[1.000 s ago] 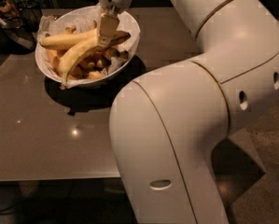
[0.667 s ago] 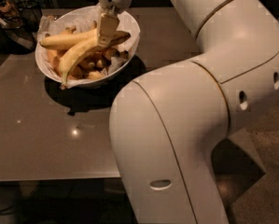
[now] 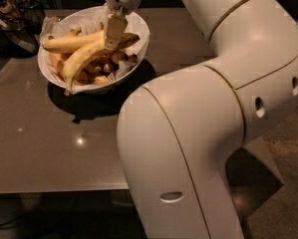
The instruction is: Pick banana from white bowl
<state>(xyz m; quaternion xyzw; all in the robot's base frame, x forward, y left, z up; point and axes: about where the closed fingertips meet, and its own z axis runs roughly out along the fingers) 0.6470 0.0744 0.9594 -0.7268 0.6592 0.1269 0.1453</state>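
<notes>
The white bowl (image 3: 138, 26) stands at the back left of the table, lined with crinkled white paper. The banana (image 3: 83, 59), long, slim and pale greenish-yellow, lies slanted across the pile, its thin end hanging over the bowl's front-left rim. A thicker, deeper-yellow banana (image 3: 69, 44) lies behind it, with small stubby bananas (image 3: 96, 71) underneath. My gripper (image 3: 113, 34) reaches straight down into the bowl and rests on the upper right part of the banana.
The glossy brown table (image 3: 49, 148) reaches to the front and left. My bulky white arm (image 3: 203, 118) fills the right half of the view and hides that side of the table. Dark clutter (image 3: 14, 19) stands at the far left behind the bowl.
</notes>
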